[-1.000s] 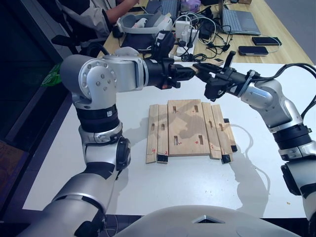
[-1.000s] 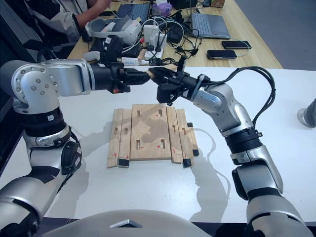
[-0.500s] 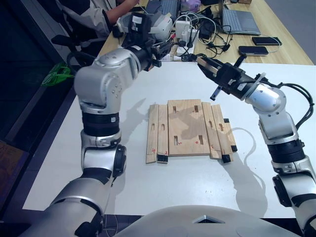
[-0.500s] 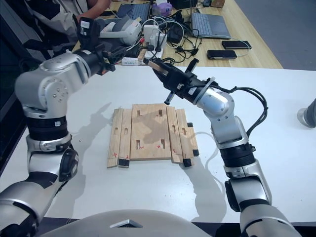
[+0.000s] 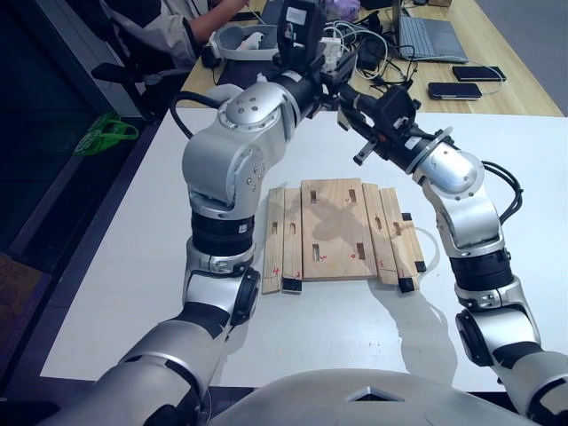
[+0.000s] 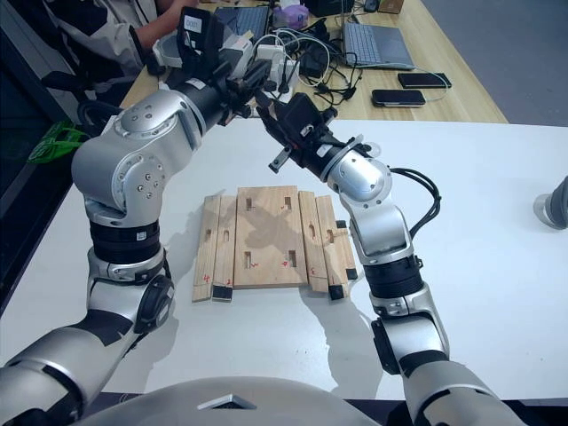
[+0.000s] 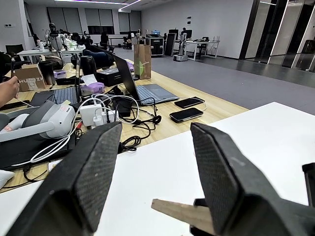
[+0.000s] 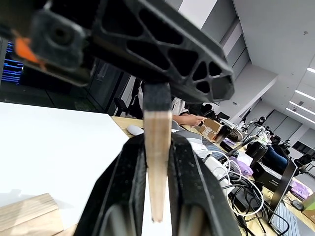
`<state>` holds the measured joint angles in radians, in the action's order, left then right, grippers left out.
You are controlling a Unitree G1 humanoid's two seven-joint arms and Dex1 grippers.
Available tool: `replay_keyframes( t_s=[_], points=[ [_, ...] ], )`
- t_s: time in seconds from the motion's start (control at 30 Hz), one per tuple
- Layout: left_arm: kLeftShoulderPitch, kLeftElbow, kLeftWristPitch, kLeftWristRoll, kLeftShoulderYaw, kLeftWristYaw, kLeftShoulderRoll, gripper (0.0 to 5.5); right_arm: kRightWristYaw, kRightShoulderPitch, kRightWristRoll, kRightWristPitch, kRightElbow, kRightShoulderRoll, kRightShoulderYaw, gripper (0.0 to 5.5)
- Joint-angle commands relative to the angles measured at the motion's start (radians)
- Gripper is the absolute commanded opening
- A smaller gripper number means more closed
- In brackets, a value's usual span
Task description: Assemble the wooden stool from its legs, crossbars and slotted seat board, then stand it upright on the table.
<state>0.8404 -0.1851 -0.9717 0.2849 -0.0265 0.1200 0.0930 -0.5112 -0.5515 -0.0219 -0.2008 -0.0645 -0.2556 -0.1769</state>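
Right claw (image 8: 157, 147) pinches a wooden slat (image 8: 158, 189), perhaps a crossbar; left claw (image 7: 157, 167) gapes.

Open-plan office: laptops (image 7: 147, 92), cluttered desks (image 5: 519, 55).

You're seeing the pale wooden seat board (image 5: 333, 229) showing red marks, the pale legs (image 5: 391, 240) wearing black end caps (image 5: 406, 285), the white table (image 5: 133, 266), and the black right gripper (image 8: 157, 145) pinching a pale wooden piece (image 8: 158, 187).

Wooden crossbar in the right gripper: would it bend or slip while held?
Probably stiff: the crossbar looks like straight, solid wood. Likely light, being thin. It might pivot, since the right gripper pinches just its flat faces.
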Motion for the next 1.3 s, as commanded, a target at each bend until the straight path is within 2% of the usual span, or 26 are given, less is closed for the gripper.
replay_keyframes(
  t_s=[0.03,0.23,0.37,0.53,0.67,0.8,1.03,1.3],
  points=[
    [0.004,-0.001,0.007,-0.013,0.029,-0.011,0.016,2.57,0.044,0.023,-0.064,-0.138,-0.078,0.002,0.09,0.4],
    [-0.074,-0.031,0.049,-0.034,0.09,-0.068,0.014,2.57,0.179,0.194,-0.298,-0.584,-0.313,0.048,0.357,0.4],
    [-0.113,-0.046,0.044,-0.032,0.091,-0.091,-0.002,2.57,0.257,0.245,-0.459,-0.847,-0.335,0.077,0.57,0.4],
    [-0.135,-0.051,0.056,-0.038,0.086,-0.104,-0.017,2.57,0.294,0.26,-0.63,-1.025,-0.271,0.12,0.774,0.4],
    [-0.151,-0.059,0.075,-0.047,0.065,-0.116,-0.045,2.57,0.311,0.25,-0.76,-1.054,-0.23,0.175,0.87,0.4],
    [-0.162,-0.057,0.097,-0.055,0.041,-0.125,-0.072,2.57,0.348,0.234,-0.811,-1.044,-0.206,0.187,0.861,0.4],
    [-0.168,-0.043,0.123,-0.067,0.041,-0.134,-0.086,2.57,0.39,0.299,-0.808,-1.107,-0.21,0.126,0.815,0.4],
    [-0.155,-0.023,0.149,-0.075,0.038,-0.135,-0.088,2.57,0.439,0.312,-0.8,-1.104,-0.193,0.143,0.795,0.4]
  ],
)
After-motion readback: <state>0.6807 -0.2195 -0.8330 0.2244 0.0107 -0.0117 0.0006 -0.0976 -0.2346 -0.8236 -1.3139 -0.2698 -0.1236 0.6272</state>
